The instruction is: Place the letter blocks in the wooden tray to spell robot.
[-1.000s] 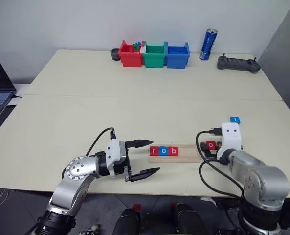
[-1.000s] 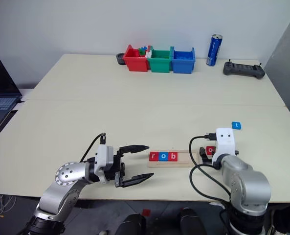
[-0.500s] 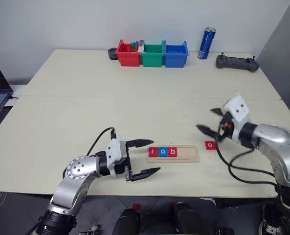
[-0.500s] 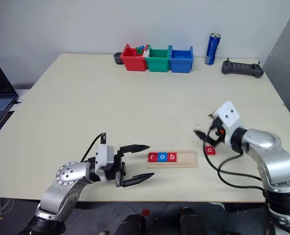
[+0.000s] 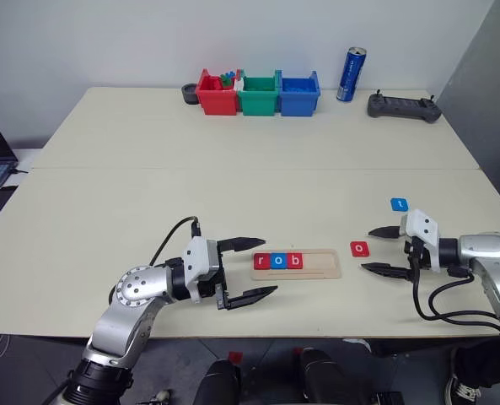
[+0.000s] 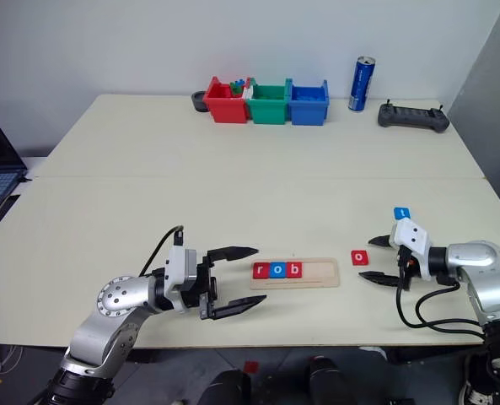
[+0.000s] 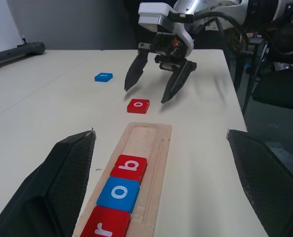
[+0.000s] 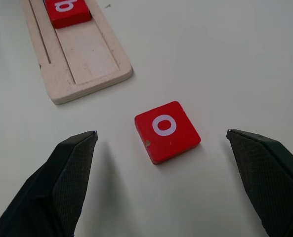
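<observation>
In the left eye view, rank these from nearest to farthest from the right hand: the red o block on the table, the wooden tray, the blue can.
From the right hand:
1. Red o block, just off its open fingertips, on the table.
2. Wooden tray, further toward the robot's left, holding r, o, b.
3. Blue can, at the table's far edge.

Head pair overhead, wrist views close, tabletop (image 5: 233,186) shared

Pale wood tray (image 5: 317,263) holds red r (image 5: 260,261), blue o (image 5: 276,261), red b (image 5: 293,261), white letters. Red o (image 5: 360,248) and blue t (image 5: 399,204) lie on the cream tabletop (image 5: 233,186).
</observation>
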You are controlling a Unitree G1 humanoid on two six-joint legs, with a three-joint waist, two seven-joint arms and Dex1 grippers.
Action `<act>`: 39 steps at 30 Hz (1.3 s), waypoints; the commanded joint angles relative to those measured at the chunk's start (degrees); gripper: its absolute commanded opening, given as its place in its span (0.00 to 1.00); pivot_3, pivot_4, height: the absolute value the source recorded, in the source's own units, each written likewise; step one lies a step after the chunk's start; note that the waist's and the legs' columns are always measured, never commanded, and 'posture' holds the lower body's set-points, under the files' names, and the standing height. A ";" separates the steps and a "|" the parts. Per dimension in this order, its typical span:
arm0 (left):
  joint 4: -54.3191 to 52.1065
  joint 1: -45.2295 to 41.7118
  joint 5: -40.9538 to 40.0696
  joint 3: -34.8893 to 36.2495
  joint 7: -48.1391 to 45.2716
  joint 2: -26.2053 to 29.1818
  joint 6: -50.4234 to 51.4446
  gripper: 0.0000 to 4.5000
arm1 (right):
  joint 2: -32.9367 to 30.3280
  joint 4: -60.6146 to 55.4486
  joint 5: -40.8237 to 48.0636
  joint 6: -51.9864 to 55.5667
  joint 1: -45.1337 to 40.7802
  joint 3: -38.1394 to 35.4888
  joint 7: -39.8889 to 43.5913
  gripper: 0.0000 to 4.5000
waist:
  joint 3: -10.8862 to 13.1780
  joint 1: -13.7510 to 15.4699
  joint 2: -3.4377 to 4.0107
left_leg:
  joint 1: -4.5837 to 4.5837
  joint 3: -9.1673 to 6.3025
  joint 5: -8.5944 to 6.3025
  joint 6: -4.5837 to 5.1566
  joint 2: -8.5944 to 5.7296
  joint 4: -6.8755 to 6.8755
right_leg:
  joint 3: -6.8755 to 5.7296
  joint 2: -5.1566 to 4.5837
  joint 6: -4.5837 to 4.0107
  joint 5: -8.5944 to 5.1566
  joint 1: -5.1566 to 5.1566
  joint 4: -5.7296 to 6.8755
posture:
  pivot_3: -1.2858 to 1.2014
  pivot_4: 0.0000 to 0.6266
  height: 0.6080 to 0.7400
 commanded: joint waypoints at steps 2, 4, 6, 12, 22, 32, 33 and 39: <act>-1.20 -0.43 -0.25 0.81 0.15 0.50 -0.53 1.00 | 0.59 3.44 -1.36 -3.63 -3.14 1.14 1.81 0.99 | 0.00 0.05 0.00 | 0.00 -0.01 0.00 0.00 0.00 0.00 | 0.00 0.00 0.00 0.00 0.00 0.00 | 0.52 0.24 1.00; -1.37 -0.22 -0.32 0.88 0.13 0.61 -0.52 1.00 | 1.02 4.38 -1.71 -4.15 -3.85 1.52 2.05 0.99 | 0.00 0.09 0.00 | -0.02 -0.01 0.00 0.00 -0.01 0.00 | 0.00 -0.01 0.00 0.00 0.00 0.00 | 0.52 0.24 1.00; -1.51 -0.11 -0.31 0.89 0.12 0.73 -0.52 1.00 | 1.53 5.04 -1.97 -4.38 -4.35 1.81 2.41 0.99 | 0.00 0.09 0.00 | -0.02 -0.01 0.00 0.00 -0.01 0.00 | 0.00 -0.01 0.00 0.00 0.00 0.00 | 0.52 0.24 1.00; -0.92 -1.08 -0.15 0.95 0.00 0.95 -0.64 1.00 | 2.32 6.21 -2.07 -4.55 -4.36 2.49 3.17 0.99 | 0.00 0.09 0.00 | -0.01 -0.02 0.00 0.00 -0.01 0.00 | 0.00 -0.01 0.00 0.00 0.00 0.01 | 0.52 0.24 1.00; -1.75 -1.08 -0.22 0.61 0.41 0.78 -0.26 1.00 | 1.73 5.72 -2.97 -5.55 -4.47 2.49 3.12 0.40 | 0.00 0.08 0.00 | 0.00 -0.03 0.00 0.00 -0.01 0.01 | -0.01 -0.01 0.00 0.00 0.01 0.02 | 0.52 0.24 1.00; -1.82 -0.68 -0.18 0.47 1.10 0.61 -0.53 1.00 | 2.16 -10.60 1.33 2.43 -3.24 1.52 1.11 0.32 | 0.00 0.08 0.01 | 0.00 -0.05 0.00 -0.01 0.00 0.01 | -0.02 -0.01 0.00 0.00 0.01 0.05 | 0.52 0.24 1.00; -1.68 -0.66 -0.14 0.45 1.05 0.58 -0.64 1.00 | 2.79 -12.77 1.69 3.85 -3.23 1.92 0.31 0.32 | 0.00 0.09 0.01 | -0.01 -0.06 0.00 -0.01 0.00 0.01 | -0.02 -0.01 0.00 0.00 0.01 0.05 | 0.52 0.24 1.00; -1.32 -0.58 -0.05 0.46 1.02 0.44 -0.95 1.00 | 5.26 -19.29 0.64 8.21 -2.68 5.06 -2.20 0.32 | 0.00 0.22 0.01 | -0.02 -0.07 0.00 -0.01 -0.01 0.02 | -0.04 -0.01 0.00 0.00 0.01 0.03 | 0.52 0.24 1.00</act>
